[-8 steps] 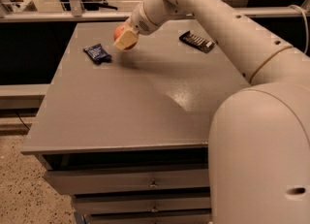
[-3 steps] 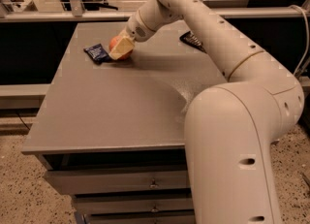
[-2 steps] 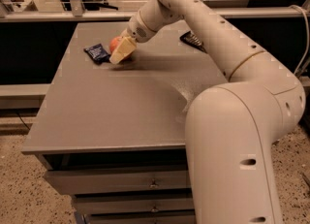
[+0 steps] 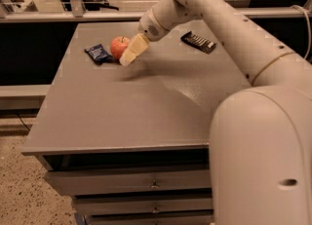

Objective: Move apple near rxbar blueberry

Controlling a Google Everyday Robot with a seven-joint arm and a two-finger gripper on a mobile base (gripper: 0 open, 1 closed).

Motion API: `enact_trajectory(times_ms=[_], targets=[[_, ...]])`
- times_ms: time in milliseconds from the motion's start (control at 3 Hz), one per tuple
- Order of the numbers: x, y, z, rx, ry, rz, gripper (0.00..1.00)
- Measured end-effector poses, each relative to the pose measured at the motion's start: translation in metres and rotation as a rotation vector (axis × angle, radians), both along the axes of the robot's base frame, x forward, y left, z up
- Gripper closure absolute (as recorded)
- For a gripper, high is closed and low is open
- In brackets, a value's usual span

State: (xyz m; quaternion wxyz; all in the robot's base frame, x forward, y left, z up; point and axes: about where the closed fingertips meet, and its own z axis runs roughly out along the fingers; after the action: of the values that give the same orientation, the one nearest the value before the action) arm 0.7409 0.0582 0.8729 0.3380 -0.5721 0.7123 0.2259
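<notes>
The red-orange apple rests on the grey table at the back left. It sits right beside the small dark blue rxbar blueberry wrapper, which lies just to its left. My gripper is low over the table at the apple's right side. Its pale fingers are open and partly cover the apple's right edge, and they are not closed on it. The white arm reaches in from the right.
A longer black bar wrapper with whitish stripes lies at the back right of the table. Drawers run below the front edge. A rail and a dark gap lie behind the table.
The gripper carried the apple down and left to beside the blue wrapper. It has now let go and shifted slightly right, so more of the apple shows.
</notes>
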Motion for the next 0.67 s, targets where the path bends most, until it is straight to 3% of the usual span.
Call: enact_trajectory(times_ms=[333,667], targets=[[-0.031,-0.040,0.029,0.088,-0.047,-0.038,0.00],[-0.070,-0.067,0.051,0.230,-0.112,-0.050,0.00]])
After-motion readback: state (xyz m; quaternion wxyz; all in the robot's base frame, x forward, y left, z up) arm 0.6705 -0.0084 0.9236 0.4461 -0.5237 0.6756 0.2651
